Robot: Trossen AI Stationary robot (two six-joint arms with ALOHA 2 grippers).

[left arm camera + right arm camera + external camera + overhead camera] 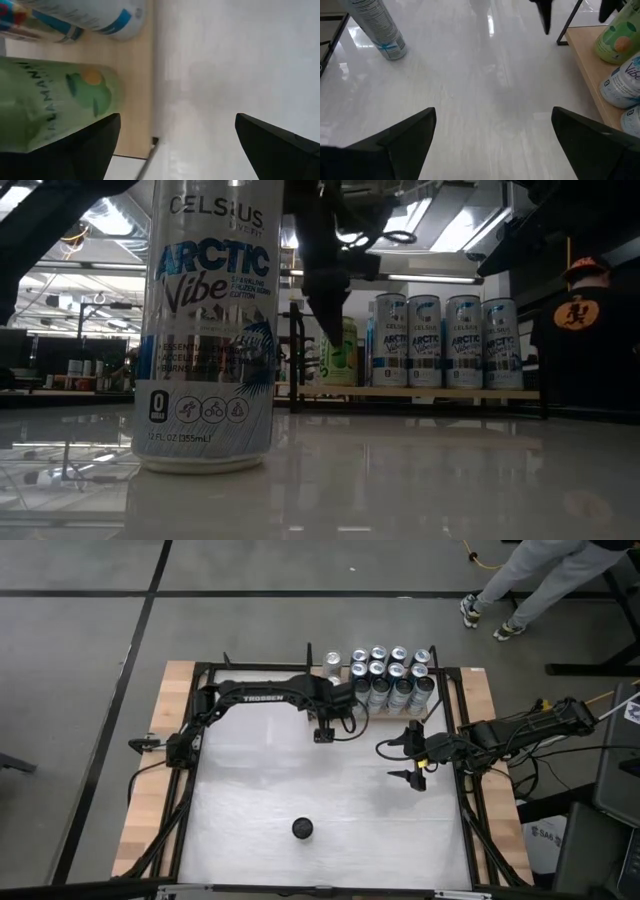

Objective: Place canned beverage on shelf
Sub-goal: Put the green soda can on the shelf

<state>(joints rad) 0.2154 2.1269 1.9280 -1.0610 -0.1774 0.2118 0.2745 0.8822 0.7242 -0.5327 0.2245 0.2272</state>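
L gripper is seen spread wide, empty, hovering just in front of the shelf, beside a green can standing at the shelf's end. R gripper is likewise spread, empty, parked over the table near the shelf's other end.

The can still to be placed stands upright alone at the table's near side, well apart from both arms.

Judged next: the can is best approached from above/side w/ jaws kept wide, centred on the body, closed gently, kept upright in transit.

Room: the mid table is open btwn can and shelf. Shelf is mostly filled w/ cans; free room is tight, appears left only by the green can. Black frame rails edge the table, so swings should be kept inside.
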